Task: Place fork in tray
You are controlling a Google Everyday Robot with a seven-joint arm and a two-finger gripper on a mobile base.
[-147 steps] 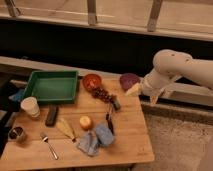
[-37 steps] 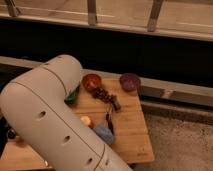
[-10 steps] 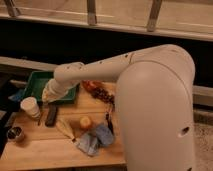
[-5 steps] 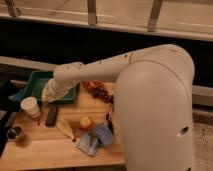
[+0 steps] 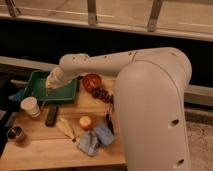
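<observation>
Roughly, from where I stand, the scene reads like this.

Arm: a large white robot arm fills the right half of the view and reaches left across a pale wooden table.

Gripper: the gripper hangs over the near middle part of the large shallow green plastic tray, by its front rim. It is closed and grips a thin item.

Fork: a thin pale sliver at the gripper's tip, over the tray's front edge, may be the slim silver metal fork; it is too faint to be sure.

Tray: it sits at the table's back left corner, with a blue object just beside its left side.

Right of the tray: a round red-orange bowl, and a dark reddish cluster in front of it.

In front of the tray: a white paper cup standing upright, and a black rectangular bar lying flat just beside it.

Near edge: a small metal can at the left corner.

Table middle: a pale yellow elongated item, a small orange round fruit, and a crumpled blue cloth.

Writing: no brand, label or lettering can be read on anything.
</observation>
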